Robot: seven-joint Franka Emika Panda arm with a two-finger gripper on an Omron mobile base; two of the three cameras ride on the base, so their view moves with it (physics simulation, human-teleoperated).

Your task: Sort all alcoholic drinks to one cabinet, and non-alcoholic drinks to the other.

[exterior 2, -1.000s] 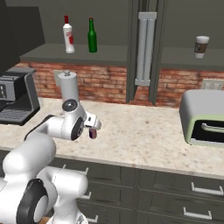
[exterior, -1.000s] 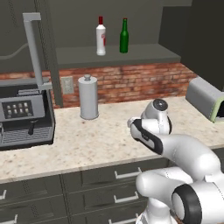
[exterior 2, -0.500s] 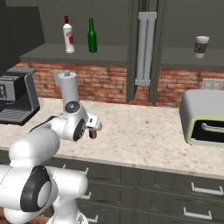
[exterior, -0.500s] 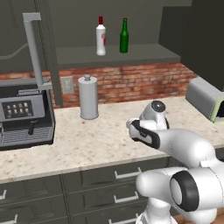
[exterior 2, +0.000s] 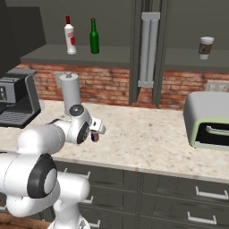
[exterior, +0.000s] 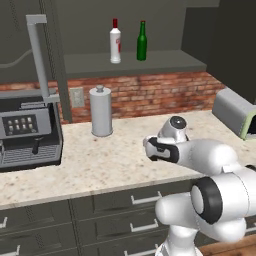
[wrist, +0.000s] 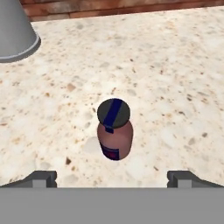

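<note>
Purple, small and dark-capped: little bottle [wrist: 114, 130] upright on the speckled counter [wrist: 175, 65], long axis vertical, straight ahead of the gripper [wrist: 111, 178] and centred between its fingertips [wrist: 43, 178]. Jaws spread wide, nothing held, not yet touching the bottle. Seen from the right base camera as a dark spot [exterior 2: 94, 136] just beyond the hand, around the middle of the counter's depth. Probably a short push forward and down to bring the tips to either side of the body, below the cap.

Up on the left cabinet shelf [exterior 2: 76, 57]: white bottle with red cap [exterior 2: 69, 36] and green glass bottle [exterior 2: 94, 37], close side by side, both upright. On the right cabinet shelf [exterior 2: 188, 61]: paper coffee cup [exterior 2: 205, 47], alone. Grey metal canister [exterior: 101, 110] on the counter by the brick wall, well apart from the purple bottle. Likely destination: beside the cup.
</note>
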